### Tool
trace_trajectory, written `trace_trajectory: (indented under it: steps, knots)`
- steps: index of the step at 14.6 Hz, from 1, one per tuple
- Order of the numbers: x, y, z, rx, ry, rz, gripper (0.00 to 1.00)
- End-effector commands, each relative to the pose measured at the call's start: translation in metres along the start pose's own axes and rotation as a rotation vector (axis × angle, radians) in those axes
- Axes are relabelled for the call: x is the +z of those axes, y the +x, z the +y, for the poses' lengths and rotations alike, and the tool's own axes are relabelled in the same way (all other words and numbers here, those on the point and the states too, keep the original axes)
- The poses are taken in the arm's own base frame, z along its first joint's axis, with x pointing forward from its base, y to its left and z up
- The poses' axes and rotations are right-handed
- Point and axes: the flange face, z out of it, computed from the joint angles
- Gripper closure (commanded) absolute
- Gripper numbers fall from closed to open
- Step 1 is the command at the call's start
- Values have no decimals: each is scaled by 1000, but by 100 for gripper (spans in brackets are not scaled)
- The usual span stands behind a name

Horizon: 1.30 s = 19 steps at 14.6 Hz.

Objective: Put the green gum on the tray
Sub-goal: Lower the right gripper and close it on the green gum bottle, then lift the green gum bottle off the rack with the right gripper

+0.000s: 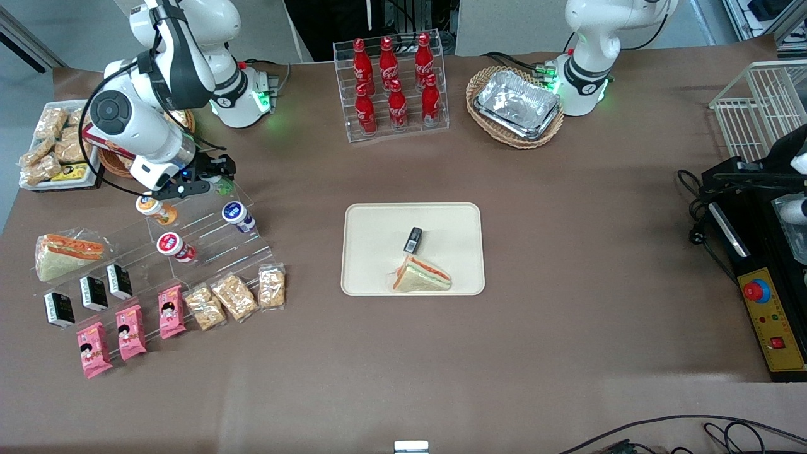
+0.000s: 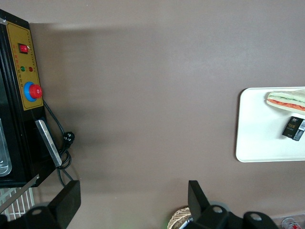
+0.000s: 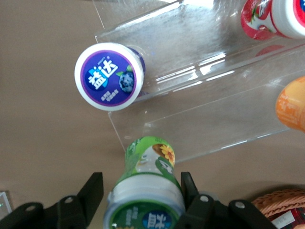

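Bare table lies between the gripper [image 1: 214, 180], its jaws closing around the green gum [image 3: 148, 183], and the tray [image 1: 372, 277].

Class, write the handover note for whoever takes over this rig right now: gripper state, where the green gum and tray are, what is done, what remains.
Gripper: over the top step of the clear display rack, jaws standing either side of the green gum; firm grip cannot be confirmed.
Green gum: at the rack, beside the blue gum, not yet moved.
Tray: mid-table, holding a sandwich and a small dark box; bare space remains.
Done: approach to the gum.
Left: secure the grasp, lift, carry to the tray, release.
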Motion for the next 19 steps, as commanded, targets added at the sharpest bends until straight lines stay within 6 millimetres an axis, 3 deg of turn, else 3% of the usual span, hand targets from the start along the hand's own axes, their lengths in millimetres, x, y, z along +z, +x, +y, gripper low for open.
trace_trajectory:
  steps: [1, 2, 5, 19]
  knots:
    - [-4, -7, -2, 3, 4, -13, 39]
    - [-7, -6, -2, -5, 5, -11, 48]
    - [-32, 0, -2, -26, 8, 1, 49]
    - [-244, 58, -3, -65, 7, 35, 49]
